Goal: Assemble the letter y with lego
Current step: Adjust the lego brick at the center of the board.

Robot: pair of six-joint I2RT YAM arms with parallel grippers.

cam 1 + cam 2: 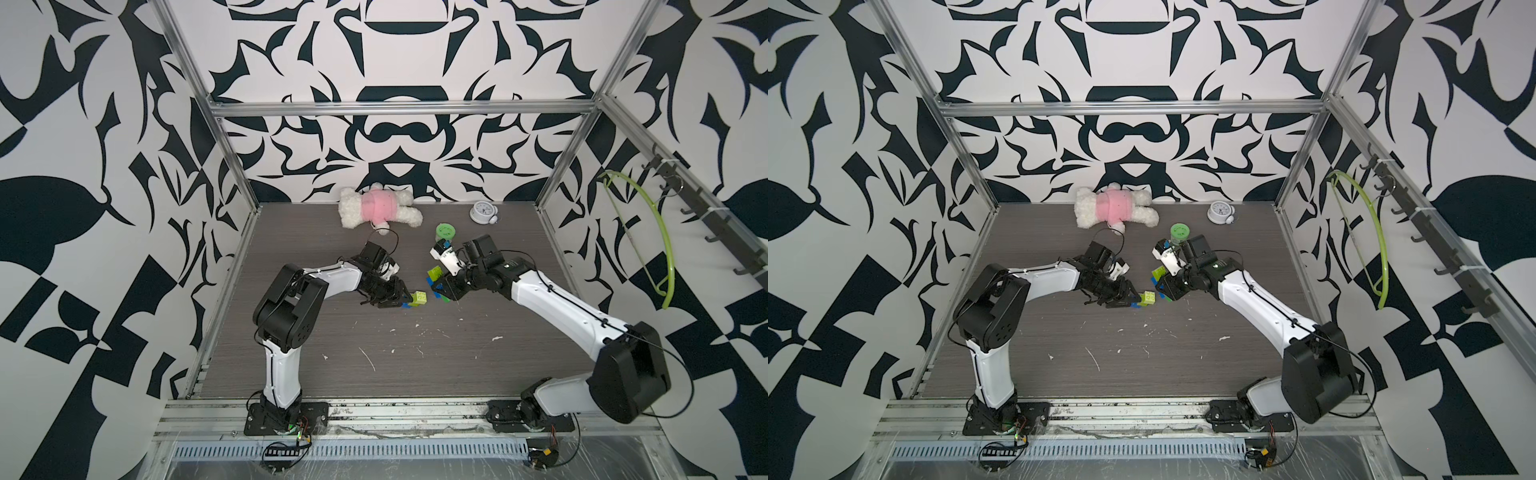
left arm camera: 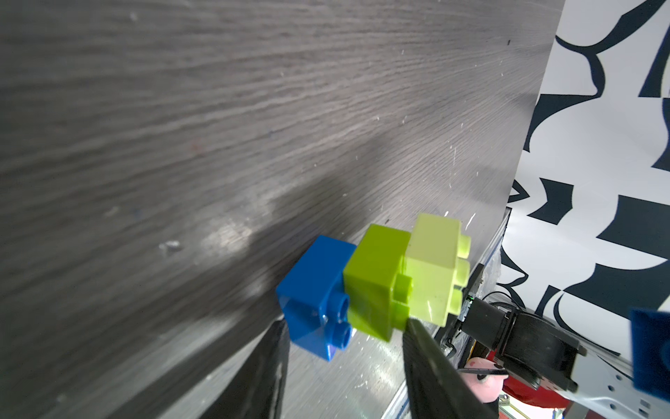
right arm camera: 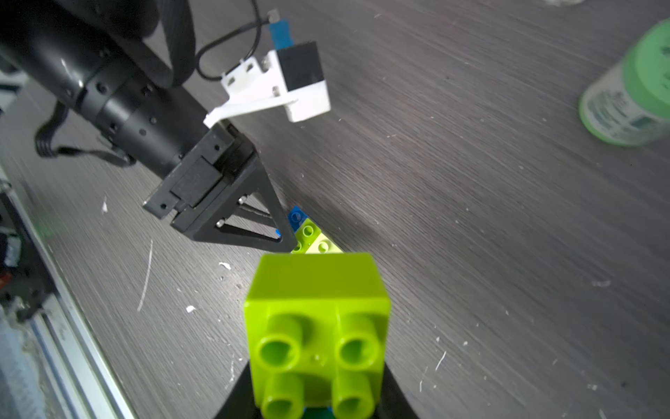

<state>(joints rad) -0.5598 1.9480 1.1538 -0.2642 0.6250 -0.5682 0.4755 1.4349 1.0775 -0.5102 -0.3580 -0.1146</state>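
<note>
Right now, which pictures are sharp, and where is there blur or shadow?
Left wrist view: the three-brick stack is sharp; a dark shadow crosses the table. Right wrist view: the held piece's lime green brick is sharp, the green tub blurred. In both top views the light is even, without glare on the table.

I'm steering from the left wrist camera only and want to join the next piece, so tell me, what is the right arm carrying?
Observer: The right gripper has its jaws shut on a joined piece of lime green, blue and green bricks, studs facing its wrist camera.
Operator: My left gripper has the three-brick stack in its jaws. Where is that piece from there?
Observer: In both top views it sits off the stack's pale yellow end, near but not joined.
Operator: Anything behind the right arm?
Observer: A round green tub stands just beyond its wrist, on the far side.
</note>
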